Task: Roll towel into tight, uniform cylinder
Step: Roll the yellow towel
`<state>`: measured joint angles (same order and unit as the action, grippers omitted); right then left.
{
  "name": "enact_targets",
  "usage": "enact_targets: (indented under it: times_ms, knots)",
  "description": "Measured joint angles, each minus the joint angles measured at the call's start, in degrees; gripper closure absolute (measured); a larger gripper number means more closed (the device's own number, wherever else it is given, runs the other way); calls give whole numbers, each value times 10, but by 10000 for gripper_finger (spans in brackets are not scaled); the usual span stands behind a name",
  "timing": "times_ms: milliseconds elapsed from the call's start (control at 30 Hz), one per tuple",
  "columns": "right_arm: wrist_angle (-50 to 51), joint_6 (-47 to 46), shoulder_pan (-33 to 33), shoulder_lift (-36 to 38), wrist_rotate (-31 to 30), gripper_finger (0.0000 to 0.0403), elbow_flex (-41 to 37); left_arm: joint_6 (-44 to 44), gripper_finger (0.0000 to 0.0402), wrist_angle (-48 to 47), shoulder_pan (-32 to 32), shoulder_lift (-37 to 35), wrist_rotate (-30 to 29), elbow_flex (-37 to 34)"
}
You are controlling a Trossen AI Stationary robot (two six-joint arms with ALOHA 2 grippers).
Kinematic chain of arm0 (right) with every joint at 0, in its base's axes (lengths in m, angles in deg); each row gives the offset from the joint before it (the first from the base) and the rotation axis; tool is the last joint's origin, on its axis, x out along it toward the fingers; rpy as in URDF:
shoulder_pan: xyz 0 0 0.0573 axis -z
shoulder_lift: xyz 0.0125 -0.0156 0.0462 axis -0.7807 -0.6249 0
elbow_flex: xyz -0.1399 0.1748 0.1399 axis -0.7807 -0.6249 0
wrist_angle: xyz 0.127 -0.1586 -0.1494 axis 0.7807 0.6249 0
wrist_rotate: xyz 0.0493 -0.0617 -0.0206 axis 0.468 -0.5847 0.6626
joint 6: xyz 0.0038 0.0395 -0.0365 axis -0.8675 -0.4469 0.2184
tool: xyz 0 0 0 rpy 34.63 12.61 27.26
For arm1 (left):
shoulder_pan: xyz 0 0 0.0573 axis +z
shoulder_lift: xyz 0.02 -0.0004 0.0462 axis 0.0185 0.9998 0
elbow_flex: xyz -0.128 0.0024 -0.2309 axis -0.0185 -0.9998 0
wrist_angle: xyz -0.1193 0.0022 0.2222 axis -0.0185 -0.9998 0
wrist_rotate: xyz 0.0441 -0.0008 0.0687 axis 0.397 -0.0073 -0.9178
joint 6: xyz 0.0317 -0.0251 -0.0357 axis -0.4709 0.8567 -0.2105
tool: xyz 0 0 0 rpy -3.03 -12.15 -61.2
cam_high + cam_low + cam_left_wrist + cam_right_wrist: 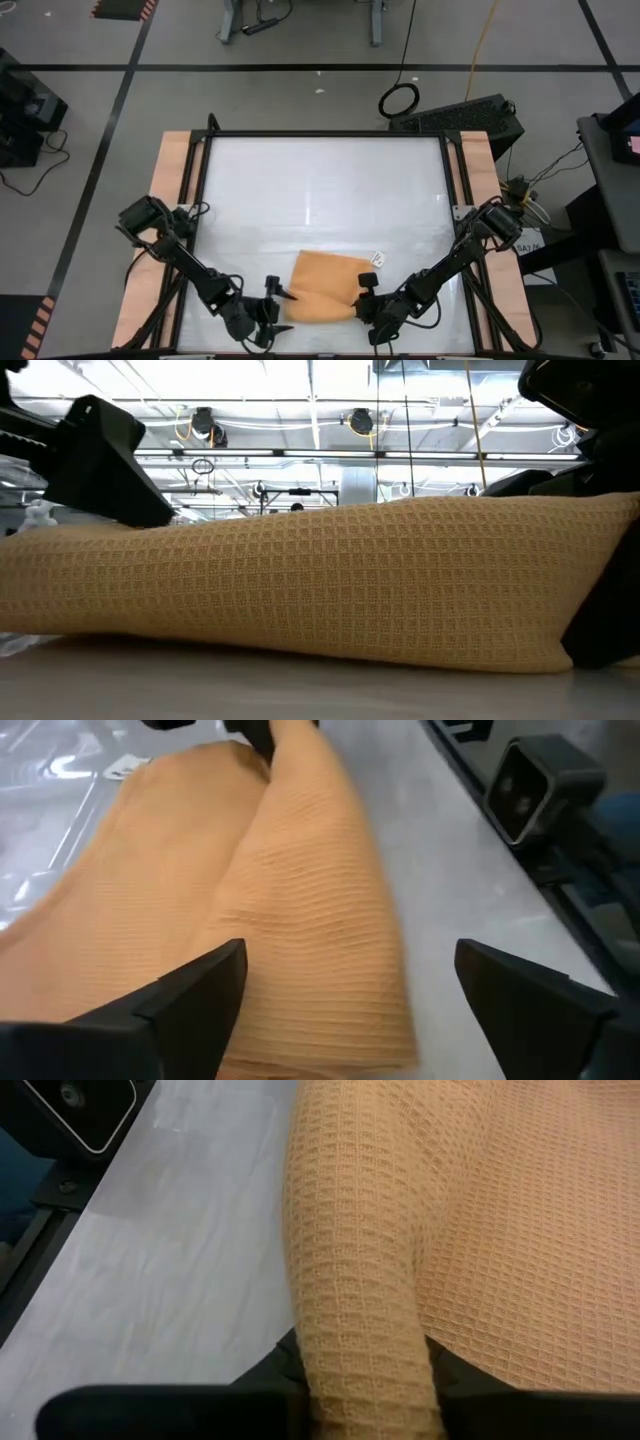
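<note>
The towel's (pixel 325 285) rolled near edge lies between the left gripper's (pixel 340 995) wide-open jaws; right gripper's (pixel 366 297) grip unclear.

No text, brand, number or sign can be read in any view, except a few large characters on a white paper sign at the right of the high view. The small white tag (pixel 377 259) beside the towel (pixel 325 285), right of centre in the lower half of the high view, carries dark marks too small to make out. In the left wrist view the same tag shows at the upper left, its print equally illegible.
</note>
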<state>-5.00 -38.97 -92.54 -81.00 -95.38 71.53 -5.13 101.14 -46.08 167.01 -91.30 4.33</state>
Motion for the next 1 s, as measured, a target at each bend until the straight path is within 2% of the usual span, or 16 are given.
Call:
enact_targets:
  times_ms: [233, 333, 433, 567, 700, 933, 1000]
  knots:
    - [0, -4, 0, 0, 0, 344, 0, -4, 31, -19, 10, 3, -11, 0]
    - [0, -5, 0, 0, 0, 344, 0, 12, 30, -28, 20, 13, 9, 0]
    - [0, -13, 0, 0, 0, 344, 0, 47, 31, -30, 33, 28, 27, 0]
    - [0, -16, 0, 0, -1, 344, 0, 145, 48, -55, 58, 31, 48, 1]
    - [1, -19, -3, 6, -5, 344, -1, 156, 114, -58, 68, 29, 64, 1]
    - [29, 0, -8, 42, -14, 344, -4, 124, 317, -68, 68, -5, 107, 1]
    - [44, 0, -7, 52, -14, 344, -4, 116, 363, -74, 72, -24, 115, 1]
